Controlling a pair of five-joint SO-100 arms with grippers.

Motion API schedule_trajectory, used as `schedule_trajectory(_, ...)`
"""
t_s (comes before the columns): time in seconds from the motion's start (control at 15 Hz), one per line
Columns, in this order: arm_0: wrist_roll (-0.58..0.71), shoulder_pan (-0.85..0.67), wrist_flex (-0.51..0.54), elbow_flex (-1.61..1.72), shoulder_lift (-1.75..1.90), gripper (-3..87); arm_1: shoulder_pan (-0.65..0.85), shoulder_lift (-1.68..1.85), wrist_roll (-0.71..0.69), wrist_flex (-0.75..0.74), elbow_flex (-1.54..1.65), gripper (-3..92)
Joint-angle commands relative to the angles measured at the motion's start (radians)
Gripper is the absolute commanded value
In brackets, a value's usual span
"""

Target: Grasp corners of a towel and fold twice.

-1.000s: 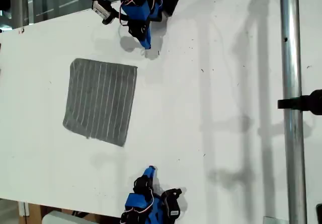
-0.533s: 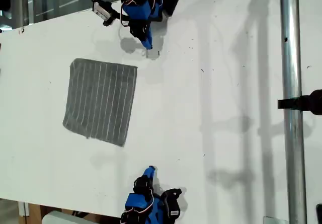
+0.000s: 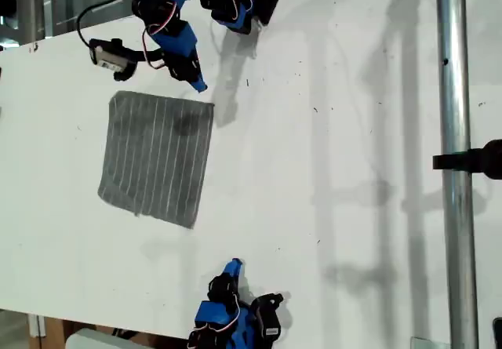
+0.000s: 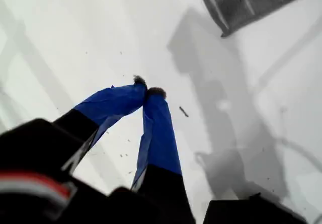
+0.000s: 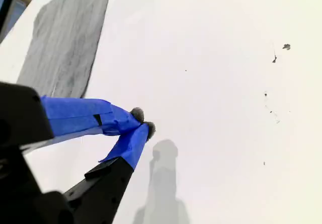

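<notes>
Okay, status: nothing is folded yet. The towel [image 3: 157, 157] lies flat in a single layer on the counter [image 3: 329, 176], in the exterior view's left half, with all four corners down and no crease showing. Both folds are still to do, and no corner is held yet.

My first gripper [image 3: 200, 86] is the arm at the exterior view's top. It hangs just beside the towel's nearest corner [image 3: 212, 106], slightly outside the cloth. Its shadow falls partly on the towel and partly on the bare counter next to that corner. In the first wrist view its fingers [image 4: 158, 128] are pinched together, tips touching, with nothing between them. The corner tip sits ahead of them and clearly apart. The gripper is well above the counter.

My second gripper [image 3: 234, 267] is the arm at the exterior view's bottom edge. It is over bare counter and well apart from the towel's closest corner [image 3: 190, 225]. Its tips are also closed against each other and hold nothing. The second wrist view shows the towel's long edge running away off to one side, with no contact.

My read: you need to spread the first gripper's fingers before it drops on that corner. The second arm needs to come in to its own corner so both can lift together.
</notes>
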Motion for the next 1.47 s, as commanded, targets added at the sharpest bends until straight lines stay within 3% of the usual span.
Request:
schedule_trajectory(0.0, -0.009, -0.006, 0.000, 0.002, 0.006, -2.5, 0.026, -0.229, -0.210, 0.015, -0.288, -0.3)
schedule_trajectory(0.13, -0.008, -0.006, 0.000, 0.002, 0.006, -2.5, 0.044, -0.357, -0.364, 0.048, -0.414, -0.3)
schedule_trajectory(0.2, -0.009, -0.005, 0.000, 0.002, 0.006, -2.5, 0.064, -0.368, -0.399, 0.037, -0.422, 5.6)
schedule_trajectory(0.27, -0.009, -0.005, 0.000, 0.002, 0.006, -2.5, 0.086, -0.374, -0.433, 0.031, -0.422, 21.5)
schedule_trajectory(0.33, -0.009, -0.002, 0.000, 0.002, 0.006, -2.5, 0.106, -0.387, -0.476, 0.046, -0.431, 31.3)
schedule_trajectory(0.47, -0.009, -0.002, 0.000, 0.002, 0.006, -2.5, 0.160, -0.397, -0.523, 0.028, -0.379, 36.3)
schedule_trajectory(0.87, -0.009, 0.000, 0.000, 0.002, 0.006, -2.5, 0.288, -0.614, -0.673, -0.348, -0.081, 37.0)
schedule_trajectory(1.4, -0.015, 0.000, 0.000, 0.002, 0.006, -2.5, 0.380, -0.796, -0.712, -0.457, -0.104, 34.7)
